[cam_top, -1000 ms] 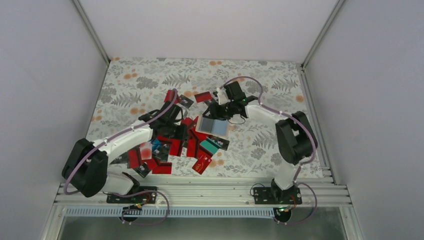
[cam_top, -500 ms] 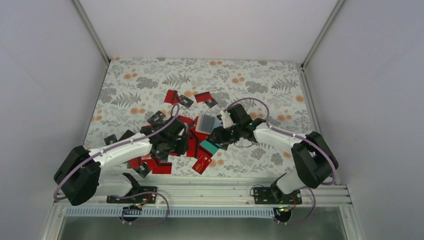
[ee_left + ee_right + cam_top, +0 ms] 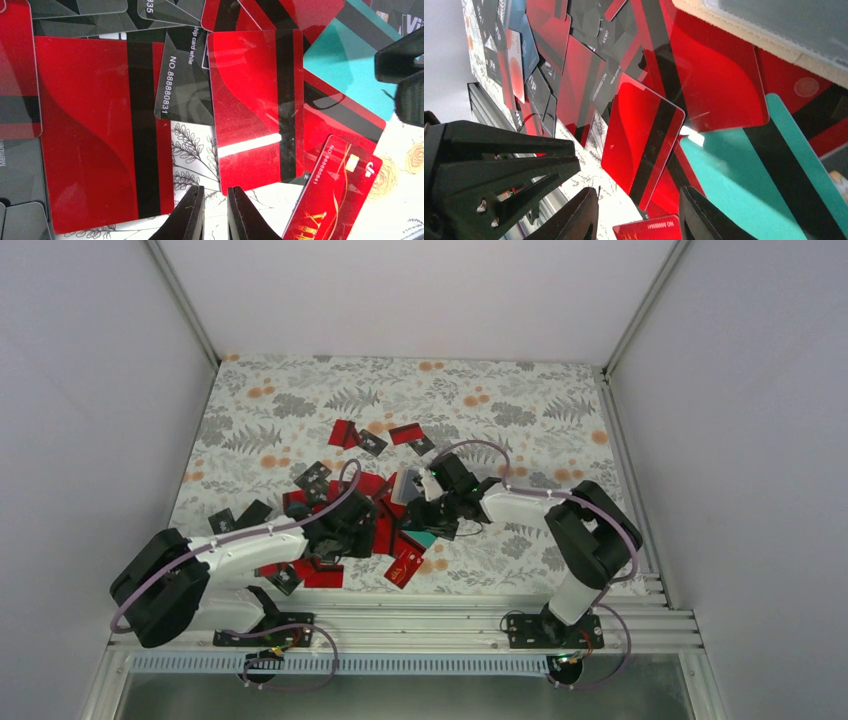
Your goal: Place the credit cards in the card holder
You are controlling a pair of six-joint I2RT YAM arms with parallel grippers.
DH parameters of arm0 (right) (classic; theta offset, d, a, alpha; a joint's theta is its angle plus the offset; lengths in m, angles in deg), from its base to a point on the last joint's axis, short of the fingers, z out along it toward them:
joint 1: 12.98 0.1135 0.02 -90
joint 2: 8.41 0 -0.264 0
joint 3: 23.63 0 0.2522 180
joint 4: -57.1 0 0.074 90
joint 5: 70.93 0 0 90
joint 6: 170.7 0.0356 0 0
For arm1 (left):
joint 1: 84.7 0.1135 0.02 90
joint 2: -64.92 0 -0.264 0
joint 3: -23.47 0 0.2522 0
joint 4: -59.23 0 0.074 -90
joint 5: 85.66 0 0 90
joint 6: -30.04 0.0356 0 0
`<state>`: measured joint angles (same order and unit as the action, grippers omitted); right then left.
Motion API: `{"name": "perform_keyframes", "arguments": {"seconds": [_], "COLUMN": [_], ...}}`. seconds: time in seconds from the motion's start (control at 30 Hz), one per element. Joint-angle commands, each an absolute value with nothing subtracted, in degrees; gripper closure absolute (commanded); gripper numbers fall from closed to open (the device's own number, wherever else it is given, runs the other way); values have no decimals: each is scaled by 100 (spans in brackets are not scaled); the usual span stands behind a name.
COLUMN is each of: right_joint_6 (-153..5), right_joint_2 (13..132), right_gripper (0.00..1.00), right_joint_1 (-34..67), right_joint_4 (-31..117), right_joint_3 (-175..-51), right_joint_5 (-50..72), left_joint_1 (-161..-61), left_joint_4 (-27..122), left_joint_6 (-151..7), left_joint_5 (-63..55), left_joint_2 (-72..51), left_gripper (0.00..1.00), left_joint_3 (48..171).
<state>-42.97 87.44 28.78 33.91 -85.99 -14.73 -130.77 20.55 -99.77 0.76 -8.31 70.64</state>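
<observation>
The credit cards (image 3: pixel 330 540) lie in a loose heap at mid-table, mostly red, some black. The card holder (image 3: pixel 404 483), tan with clear sleeves, rests at the heap's far right; its tan edge and a sleeve (image 3: pixel 774 17) fill the right wrist view's top corner. My right gripper (image 3: pixel 432 516) hovers just near of the holder, open, jaws wide over the corner of a red card (image 3: pixel 644 140) beside a teal card (image 3: pixel 749 175). My left gripper (image 3: pixel 215 194) sits low over bare cloth between two red cards (image 3: pixel 100 125), its jaws a narrow slit apart, nothing between them.
A floral cloth (image 3: pixel 500 400) covers the table, with grey walls on three sides. Loose cards (image 3: pixel 350 435) lie further back and others at the left (image 3: pixel 235 515). A black card at the left lies nearest the metal rail (image 3: pixel 400 615).
My right arm has pulled back from the far side and come down over the heap by the holder. My left gripper came down and nearer, its jaws briefly widening, then narrowing.
</observation>
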Motion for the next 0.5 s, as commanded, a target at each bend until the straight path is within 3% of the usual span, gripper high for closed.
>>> {"name": "perform_keyframes", "arguments": {"seconds": [0.0, 0.23, 0.37, 0.47], "right_joint_6": [-4210, -4047, -3982, -3962], "right_joint_2": [9006, 9346, 9468, 9552], "right_gripper": [57, 57, 57, 58], "right_joint_1": [2968, 3034, 3044, 3044], "right_joint_4": [3590, 3685, 3638, 3655], "right_joint_3": [-8860, -9021, -9094, -9100], "right_joint_5": [-1354, -1302, -1182, -1191], "left_joint_1": [-13113, -13085, -13023, -12986], "left_joint_4": [2242, 2246, 2311, 2246], "left_joint_6": [-10076, -9892, -9744, -9640], "left_joint_5": [388, 346, 268, 245], "left_joint_2": [-932, -1313, -1346, -1414], "left_gripper": [85, 84, 76, 64], "left_joint_3": [7106, 7482, 7598, 7759]}}
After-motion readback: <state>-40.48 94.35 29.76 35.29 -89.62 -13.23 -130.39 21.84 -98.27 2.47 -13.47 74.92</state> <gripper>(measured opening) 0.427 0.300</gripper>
